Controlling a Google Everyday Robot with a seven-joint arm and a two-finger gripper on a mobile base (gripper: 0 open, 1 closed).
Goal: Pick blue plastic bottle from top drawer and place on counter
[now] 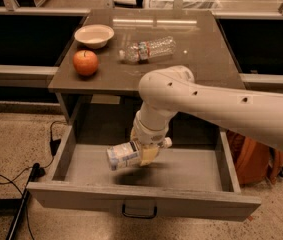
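Note:
The blue plastic bottle (123, 155), with a pale blue-white label and a white cap, lies sideways in my gripper (146, 153), lifted above the floor of the open top drawer (141, 204); its shadow falls on the drawer floor below it. The gripper's cream fingers (149, 154) are shut on the bottle near its neck end. My white arm reaches in from the right over the drawer. The glossy brown-grey counter (201, 59) is behind and above.
On the counter stand a white bowl (94, 35), a red apple (85, 62) and a slim clear bottle (147, 49) lying on its side. An orange bag (253, 159) sits on the floor right of the cabinet. Black cables (11, 179) lie at the left.

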